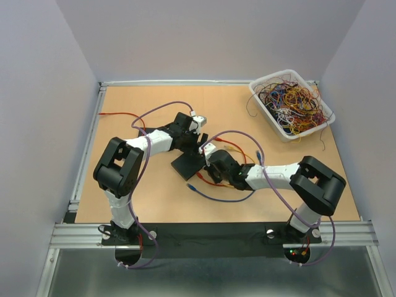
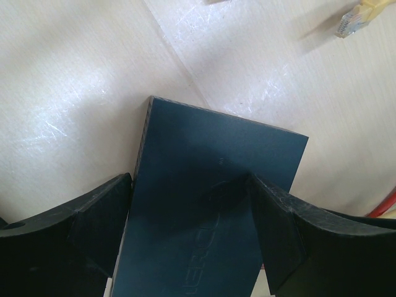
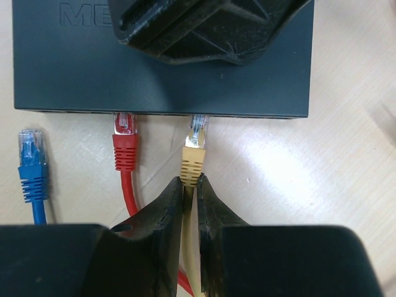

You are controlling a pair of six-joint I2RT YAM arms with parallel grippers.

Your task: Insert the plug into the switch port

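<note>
**Top external view.** The switch [image 1: 185, 166] is recorded at mid-table [image 1: 154, 204], with both arms converged on it. The left gripper [image 1: 195, 143] is set at its 12 o'clock edge and the right gripper [image 1: 208, 153] at its 2 o'clock. A bin [image 1: 255, 93] of tangled cables is noted well apart at 1 o'clock. A blue cable [image 1: 216, 198] is trailed across the board at 5 o'clock of the switch.

**Left wrist view.** The switch [image 2: 210, 185] is grasped across its width by the widely spread fingers [image 2: 99, 219], so it is judged to be braced. A loose yellow plug [image 2: 354, 20] is seen at 1 o'clock and a red cable [image 2: 387, 204] at 3 o'clock.

**Right wrist view.** The yellow plug [image 3: 193, 151] is pinched at its boot by the clenched right gripper [image 3: 190, 184]. Its clear tip is placed at the port face at 12 o'clock. Full seating cannot be told.

- Step judged in hand: insertion.
- Next move: a straight push toward 12 o'clock is called for, with the plug kept square.
- Obstacles: a red plug [image 3: 124, 145] is lodged in the neighbouring port at 10 o'clock, leaving little side room. A blue plug [image 3: 31, 164] is left unplugged at 9 o'clock.
</note>
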